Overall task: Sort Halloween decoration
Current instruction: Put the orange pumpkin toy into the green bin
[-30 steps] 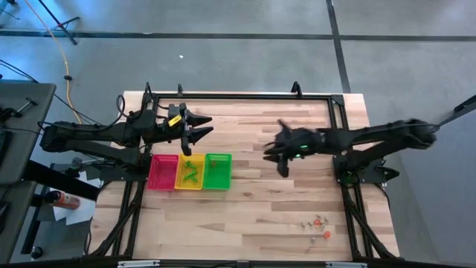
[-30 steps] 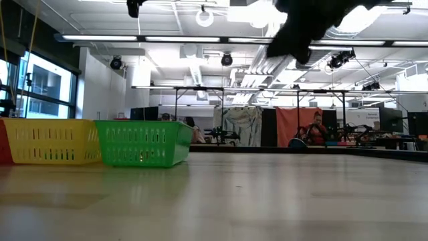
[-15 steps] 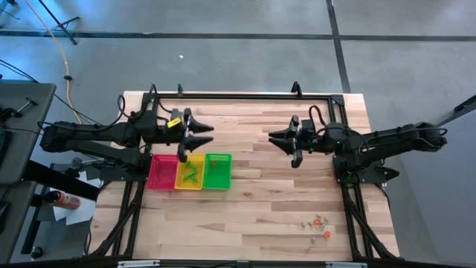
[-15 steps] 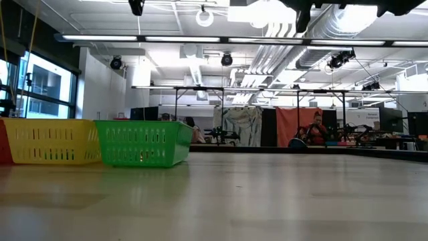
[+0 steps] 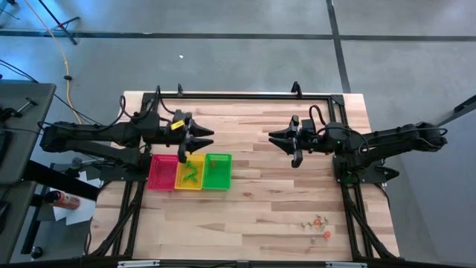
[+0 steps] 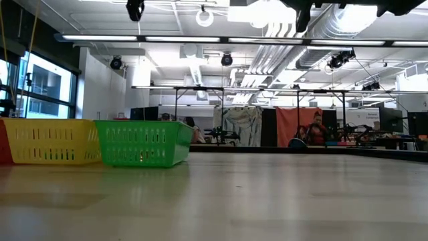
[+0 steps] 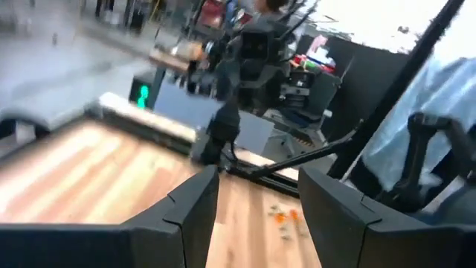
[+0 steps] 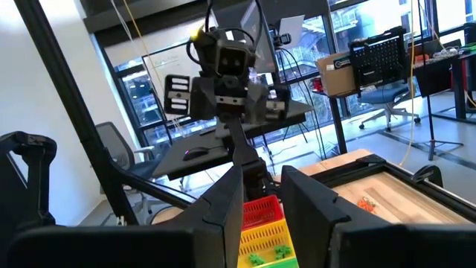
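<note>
High view shows my right tool [image 5: 295, 144] narrow and empty, left tool [image 5: 195, 141] parted over the trays [image 5: 165, 172]; I'd swing right toward the trinkets [image 5: 318, 225] low and slow.

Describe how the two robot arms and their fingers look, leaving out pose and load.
Both arms are dark, jointed metal with black cables looping along them. The left gripper carries a small yellow tag near its wrist and ends in two dark, tapered, angular fingers. The right gripper is plain black, with similar blocky dark fingers.
</note>
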